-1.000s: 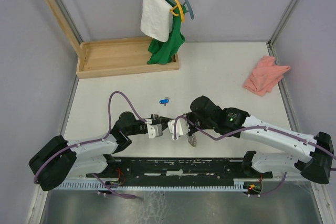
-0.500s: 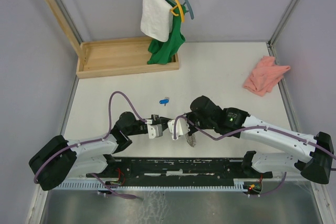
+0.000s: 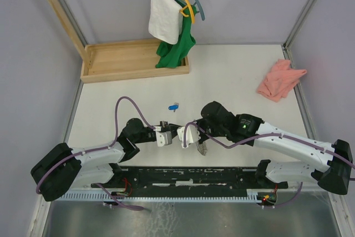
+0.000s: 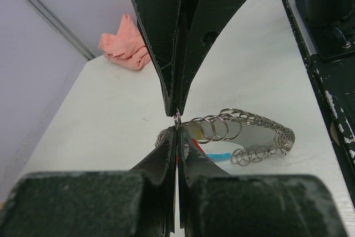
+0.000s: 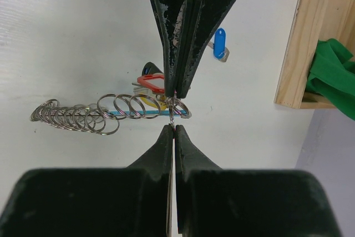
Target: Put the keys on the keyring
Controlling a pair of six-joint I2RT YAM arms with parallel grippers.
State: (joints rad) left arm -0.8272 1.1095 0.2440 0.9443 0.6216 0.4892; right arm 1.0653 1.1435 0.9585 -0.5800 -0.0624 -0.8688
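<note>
My left gripper (image 3: 171, 128) and right gripper (image 3: 181, 131) meet tip to tip near the table's front edge. Both are shut on one small keyring (image 5: 175, 109), which also shows in the left wrist view (image 4: 177, 118). That ring ends a chain of silver rings (image 5: 72, 118), also seen in the left wrist view (image 4: 252, 129). The red-headed key (image 5: 151, 82) sits just behind the left gripper's fingers (image 5: 178, 54), partly hidden. Whether it is on the ring I cannot tell. The blue-headed key (image 3: 174, 106) lies alone on the table beyond both grippers, also in the right wrist view (image 5: 219, 43).
A wooden tray (image 3: 130, 59) stands at the back left with a green cloth (image 3: 176, 48) and a white towel (image 3: 165, 20) hanging over it. A pink cloth (image 3: 280, 79) lies at the right edge. A black rail (image 3: 188, 176) runs along the front.
</note>
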